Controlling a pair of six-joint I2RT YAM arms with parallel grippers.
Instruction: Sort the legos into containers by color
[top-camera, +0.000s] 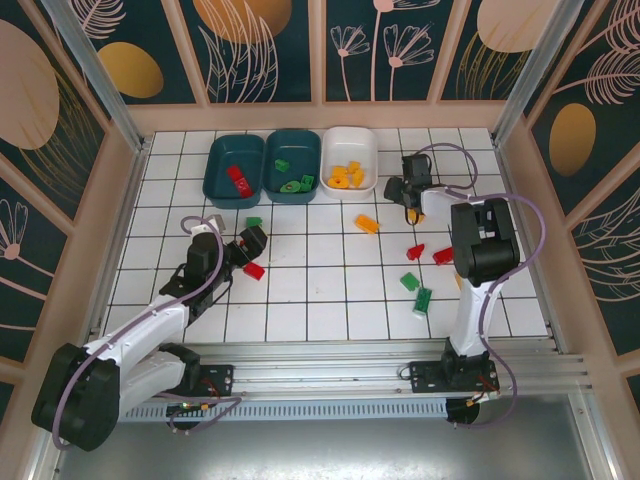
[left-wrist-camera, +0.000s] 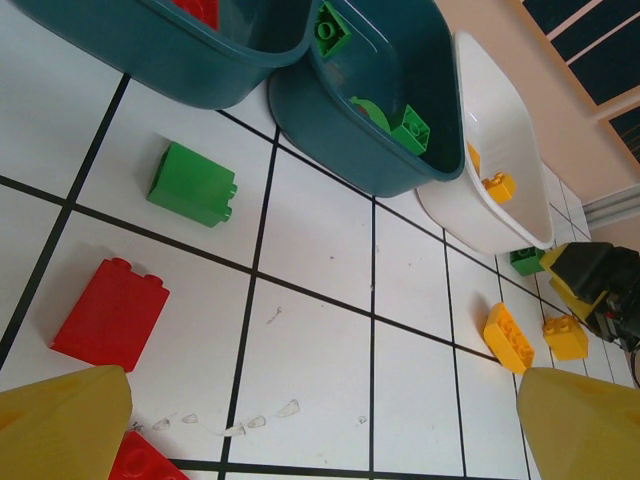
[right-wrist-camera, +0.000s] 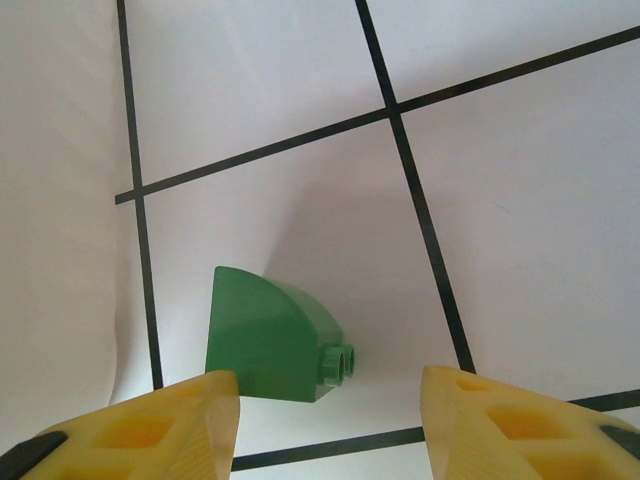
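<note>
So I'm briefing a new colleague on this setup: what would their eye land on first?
The row at the far edge comes first: the left teal tub holds red bricks, the middle teal tub holds green bricks, and the white tub holds orange-yellow bricks. Nearer, the open right gripper hangs over a curved green brick on the white tiles.

Three containers: two teal tubs (top-camera: 212, 160), one white tub (top-camera: 349, 132). Two tools: left tool (left-wrist-camera: 320, 430), right tool (right-wrist-camera: 330, 420). Loose on the counter (top-camera: 320, 300), top view: three green legos (top-camera: 253, 222), three red legos (top-camera: 254, 269), at least two orange legos (top-camera: 367, 223). Just ahead of right tool: one green. Tub contents too small to count.
</note>
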